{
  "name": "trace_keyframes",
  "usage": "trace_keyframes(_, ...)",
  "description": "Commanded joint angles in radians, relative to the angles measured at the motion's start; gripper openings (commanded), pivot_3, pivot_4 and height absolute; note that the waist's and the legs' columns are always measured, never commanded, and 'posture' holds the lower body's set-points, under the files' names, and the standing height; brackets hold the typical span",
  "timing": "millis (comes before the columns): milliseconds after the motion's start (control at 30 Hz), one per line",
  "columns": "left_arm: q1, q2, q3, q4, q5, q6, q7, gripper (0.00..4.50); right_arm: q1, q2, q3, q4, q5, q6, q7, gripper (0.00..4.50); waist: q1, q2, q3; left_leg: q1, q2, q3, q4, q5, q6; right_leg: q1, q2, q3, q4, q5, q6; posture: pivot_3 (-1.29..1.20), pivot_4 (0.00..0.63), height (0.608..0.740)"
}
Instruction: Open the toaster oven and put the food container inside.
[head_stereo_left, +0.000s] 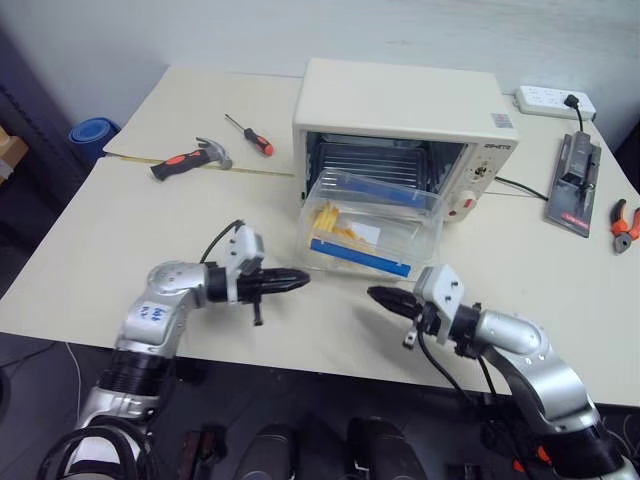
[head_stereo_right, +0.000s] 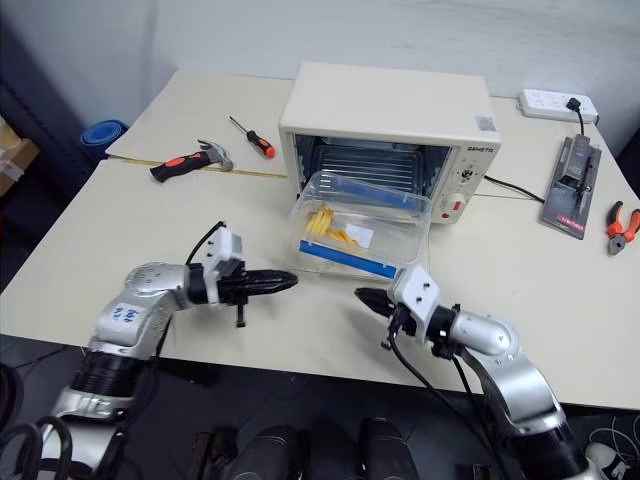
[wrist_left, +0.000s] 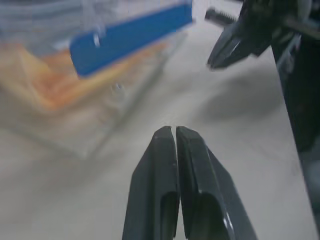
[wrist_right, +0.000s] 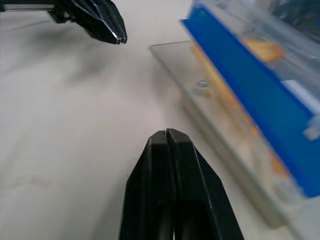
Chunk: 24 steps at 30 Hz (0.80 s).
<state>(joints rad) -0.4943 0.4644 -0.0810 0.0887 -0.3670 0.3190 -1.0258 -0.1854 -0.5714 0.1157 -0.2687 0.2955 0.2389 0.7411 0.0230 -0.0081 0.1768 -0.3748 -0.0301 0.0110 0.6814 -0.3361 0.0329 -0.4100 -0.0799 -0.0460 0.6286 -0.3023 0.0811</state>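
Observation:
The cream-white toaster oven (head_stereo_left: 400, 100) stands at the back of the table with its glass door (wrist_right: 170, 57) folded down flat. The clear food container (head_stereo_left: 370, 225), with blue clips and yellow food inside, rests on that open door, its far end at the oven's mouth. My left gripper (head_stereo_left: 303, 280) hovers over the table just in front of the container's left corner, fingers shut and empty. My right gripper (head_stereo_left: 374, 294) is in front of the container's right half, also shut and empty. The two tips point toward each other with a small gap between them.
A hammer (head_stereo_left: 190, 157) and a screwdriver (head_stereo_left: 250, 135) lie at the back left. At the far right are a power strip (head_stereo_left: 555, 100), a black tool (head_stereo_left: 575, 185) and pliers (head_stereo_left: 623, 222). The table's front edge runs just under both arms.

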Motion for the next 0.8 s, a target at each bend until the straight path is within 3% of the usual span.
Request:
trace_keyframes(33, -0.058, -0.072, 0.034, 0.027, -0.002, 0.029, 0.123, 0.33, -0.085, 0.020, -0.011, 0.087, -0.034, -0.053, 0.003, 0.01, -0.003, 0.000, 0.000, 0.000, 0.000, 0.000, 0.000, 0.000, 0.000, 0.000, 0.000, 0.000, 0.000, 0.000, 0.000, 0.00, 0.150, 0.740)
trace_keyframes(233, -0.152, -0.171, 0.079, 0.177, 0.045, -0.026, 0.295, 0.33, -0.276, 0.075, -0.016, 0.328, -0.108, -0.138, -0.022, 0.01, -0.009, 0.000, 0.000, 0.000, 0.000, 0.001, 0.002, 0.002, -0.001, 0.000, 0.001, -0.001, 0.001, 0.001, 0.001, 0.00, 0.150, 0.740)
trace_keyframes(567, -0.340, -0.298, 0.141, 0.506, 0.104, -0.243, 0.459, 0.33, -0.540, 0.209, -0.061, 0.751, -0.227, -0.325, -0.234, 0.01, -0.022, 0.000, 0.000, -0.001, -0.001, 0.001, 0.001, 0.004, -0.003, -0.001, 0.000, -0.002, 0.007, 0.001, 0.001, 0.00, 0.150, 0.740)
trace_keyframes(667, -0.367, -0.286, 0.122, 0.577, 0.153, -0.331, 0.461, 0.33, -0.530, 0.221, -0.055, 0.727, -0.197, -0.315, -0.185, 0.01, -0.025, 0.000, 0.000, -0.001, -0.001, 0.001, 0.001, 0.004, -0.003, -0.001, 0.000, -0.002, 0.007, 0.001, 0.001, 0.00, 0.150, 0.740)
trace_keyframes(767, -0.337, -0.244, 0.117, 0.533, 0.146, -0.361, 0.381, 0.33, -0.459, 0.191, -0.070, 0.583, -0.137, -0.252, -0.101, 0.01, -0.028, 0.000, 0.000, -0.001, -0.001, 0.001, 0.000, 0.004, -0.003, -0.002, 0.001, -0.003, 0.007, 0.001, 0.001, 0.00, 0.150, 0.740)
trace_keyframes(800, -0.307, -0.205, 0.122, 0.487, 0.132, -0.345, 0.337, 0.51, -0.423, 0.161, -0.093, 0.512, -0.108, -0.220, -0.074, 0.00, -0.029, 0.000, 0.000, -0.001, -0.001, 0.001, 0.000, 0.004, -0.003, -0.002, 0.001, -0.003, 0.007, 0.001, 0.001, 0.00, 0.150, 0.740)
